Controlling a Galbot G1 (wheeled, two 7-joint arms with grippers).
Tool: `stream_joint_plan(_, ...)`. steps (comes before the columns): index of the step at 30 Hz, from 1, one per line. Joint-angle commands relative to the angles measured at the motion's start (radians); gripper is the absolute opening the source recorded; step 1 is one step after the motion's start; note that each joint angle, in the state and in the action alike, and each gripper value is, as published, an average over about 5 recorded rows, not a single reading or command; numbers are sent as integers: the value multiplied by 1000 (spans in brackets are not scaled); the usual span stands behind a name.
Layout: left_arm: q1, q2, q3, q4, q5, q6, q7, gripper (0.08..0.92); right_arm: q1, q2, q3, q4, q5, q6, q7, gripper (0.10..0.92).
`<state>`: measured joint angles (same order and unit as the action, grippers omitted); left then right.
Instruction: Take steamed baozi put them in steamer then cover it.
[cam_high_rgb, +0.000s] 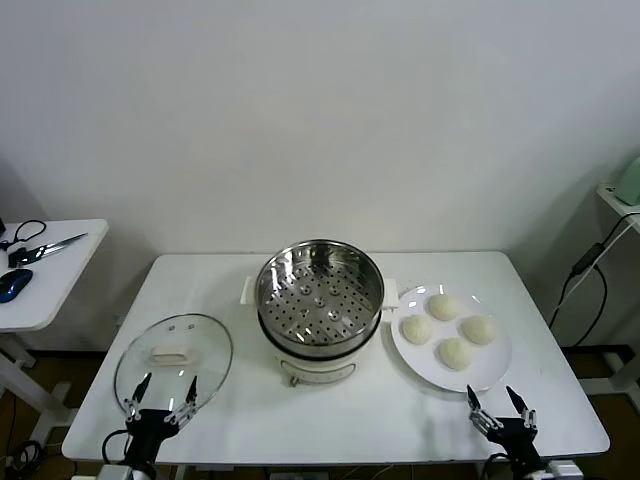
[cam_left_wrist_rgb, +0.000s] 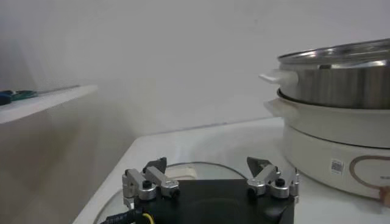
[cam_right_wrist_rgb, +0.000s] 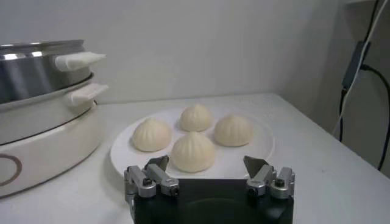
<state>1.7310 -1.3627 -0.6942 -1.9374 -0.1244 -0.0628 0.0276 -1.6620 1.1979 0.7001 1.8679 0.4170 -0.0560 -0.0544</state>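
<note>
Baozi (cam_high_rgb: 444, 307), four, sat on white plate (cam_high_rgb: 498, 372), just ahead of right gripper (cam_high_rgb: 498, 404); jaws wide, empty. Steamer (cam_high_rgb: 320, 300) uncovered, tray bare, between both grippers. Cover (cam_high_rgb: 173, 360) lay flat on table (cam_high_rgb: 330, 420), under left gripper (cam_high_rgb: 161, 387); jaws wide, holding nothing.

Left wrist: cover's rim (cam_left_wrist_rgb: 201, 164) just beyond fingertips (cam_left_wrist_rgb: 156, 165), steamer (cam_left_wrist_rgb: 335, 97) off to side.

Right wrist: nearest baozi (cam_right_wrist_rgb: 192, 151) directly ahead of open jaws.

Nothing loaded yet; all four transfers and covering left.

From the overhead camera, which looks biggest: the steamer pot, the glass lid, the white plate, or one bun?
1. Steamer pot
2. Glass lid and white plate: they look about alike, so I won't rank them.
3. A bun, clearly the smallest.
</note>
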Motion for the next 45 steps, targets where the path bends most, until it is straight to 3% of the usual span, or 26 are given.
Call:
stream_joint_plan(1, 0, 0, 0, -5, -1, 3, 1, 823, 56, -22, 15, 17, -27, -78, 2, 823)
stream_joint_plan(6, -7, 0, 9, -3, -4, 5, 1, 823, 289, -160, -3, -15, -45, -193, 47, 823)
stream_joint_plan(11, -10, 3, 21, -11, -5, 5, 3, 823, 588, -433, -181, -164, -79, -333, -38, 823)
stream_joint_plan(16, -10, 5, 29, -19, -2, 5, 3, 823, 909, -653, -535, -339, -148, -335, -223, 823)
stream_joint_plan(22, -5, -2, 34, -31, 6, 10, 6, 823, 1384, -749, -1072, -524, -231, -240, -557, 823)
stream_joint_plan(28, -3, -10, 43, -34, 23, 13, 15, 823, 1836, -700, -1542, -717, -338, -33, -956, 823)
stream_joint_plan(32, -5, -16, 47, -35, 30, 16, 19, 823, 2057, -611, -1782, -831, -331, 44, -1105, 823)
stream_joint_plan(37, -11, -19, 52, -32, 36, 20, 20, 823, 2141, -477, -1958, -944, -305, 60, -1153, 823)
stream_joint_plan(45, -9, -23, 46, -31, 43, 19, 20, 823, 2021, -296, -1913, -1113, -298, 51, -1109, 823)
